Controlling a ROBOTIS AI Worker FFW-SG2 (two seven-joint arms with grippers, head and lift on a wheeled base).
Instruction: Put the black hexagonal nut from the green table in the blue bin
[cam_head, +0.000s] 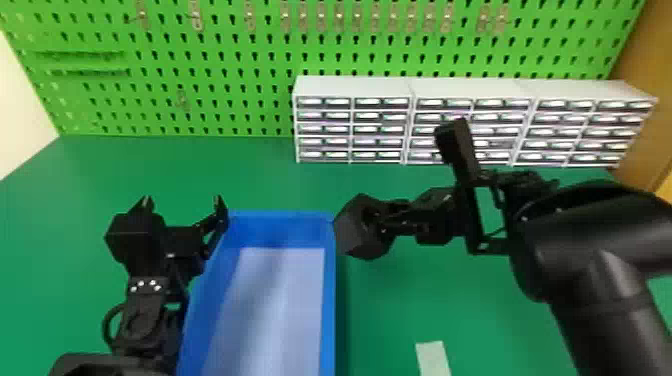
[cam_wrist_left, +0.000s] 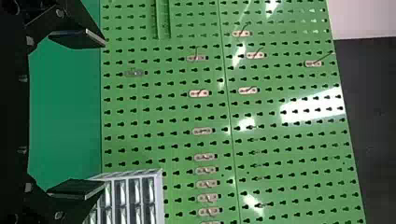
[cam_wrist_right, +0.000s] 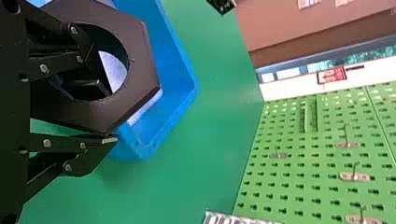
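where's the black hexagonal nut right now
In the head view, the black hexagonal nut is in the right gripper, by the far right corner of the blue bin.

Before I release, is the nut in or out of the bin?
Out: the right hand holds the nut at the bin's right rim.

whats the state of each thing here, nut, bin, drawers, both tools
nut: gripped, not released
bin: open-topped, upright
drawers: look shut
left tool: open, nothing between its fingers
right tool: shut on nut, one finger through its hole
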